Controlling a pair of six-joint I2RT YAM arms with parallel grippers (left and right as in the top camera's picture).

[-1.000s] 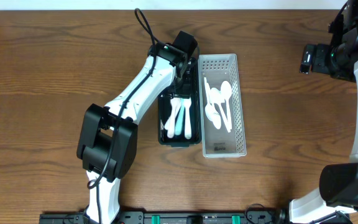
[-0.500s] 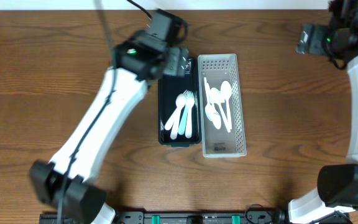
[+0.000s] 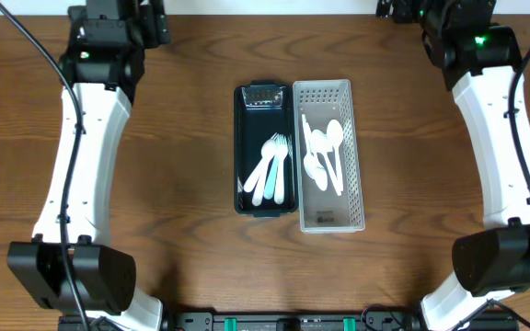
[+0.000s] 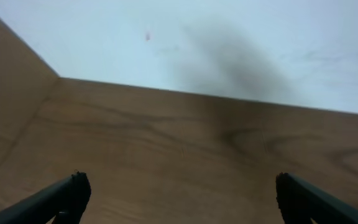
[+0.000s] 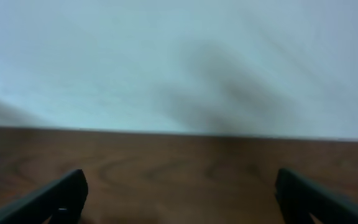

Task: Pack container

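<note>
Dark container [image 3: 257,124] is sitting mid-tabletop [image 3: 182,184], touching a white perforated basket [image 3: 325,92] on its right.
It is holding white and teal forks [image 3: 270,170]; the basket is holding white spoons [image 3: 323,152]; left jaws and right jaws are gaping wide, gripping nothing.

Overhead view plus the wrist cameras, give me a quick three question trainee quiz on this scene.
1. True or false: the spoons lie in the white basket.
2. What does the dark tray hold? A forks; B knives; C nothing.
3. Fill in: judging by the wrist views, the left gripper and right gripper are both ____.
Key: 1 true; 2 A; 3 open.
</note>
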